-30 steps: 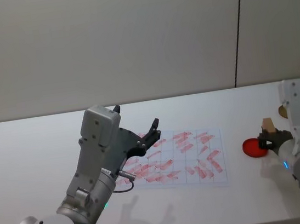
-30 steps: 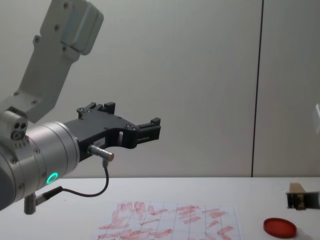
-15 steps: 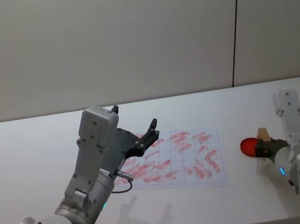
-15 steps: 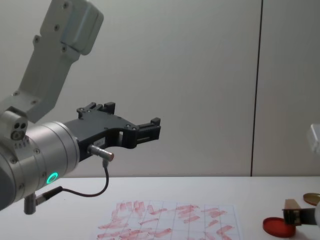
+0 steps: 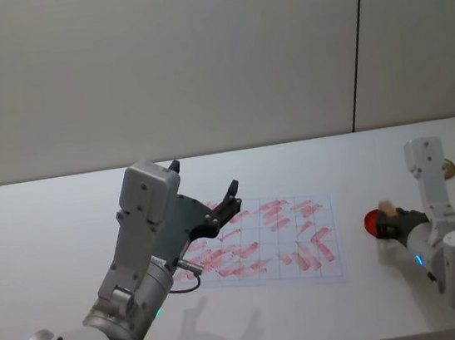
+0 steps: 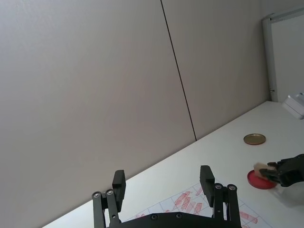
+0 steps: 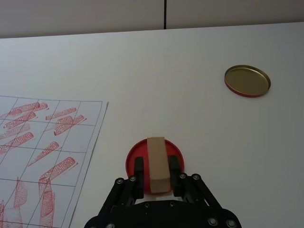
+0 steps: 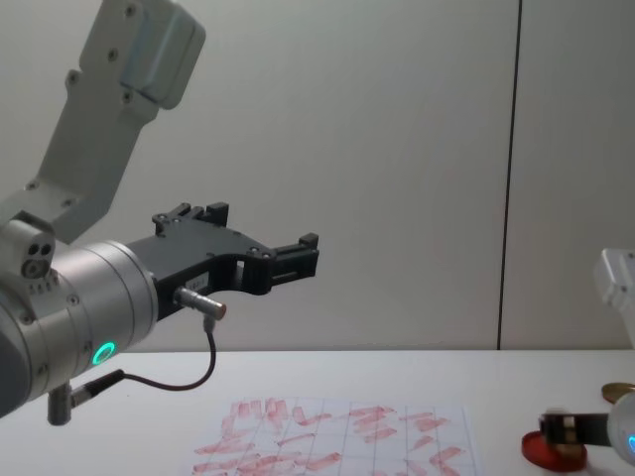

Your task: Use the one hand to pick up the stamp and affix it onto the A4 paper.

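Half the red disc point(image 7: 135, 153) hidden behind the stamp point(image 7: 157, 164), right claw point(image 7: 156, 174) opening around it.

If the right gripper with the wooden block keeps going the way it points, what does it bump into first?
Most likely the red disc. The right gripper is letting go of the stamp right over it, aimed down at the table; I cannot tell whether they already touch.

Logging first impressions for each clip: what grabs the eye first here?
The white paper crowded with red stamp marks at the table's middle stands out. The left end effector hangs open above it. On the right, the right end effector is releasing the wooden stamp over the red disc, with a brass lid beyond.
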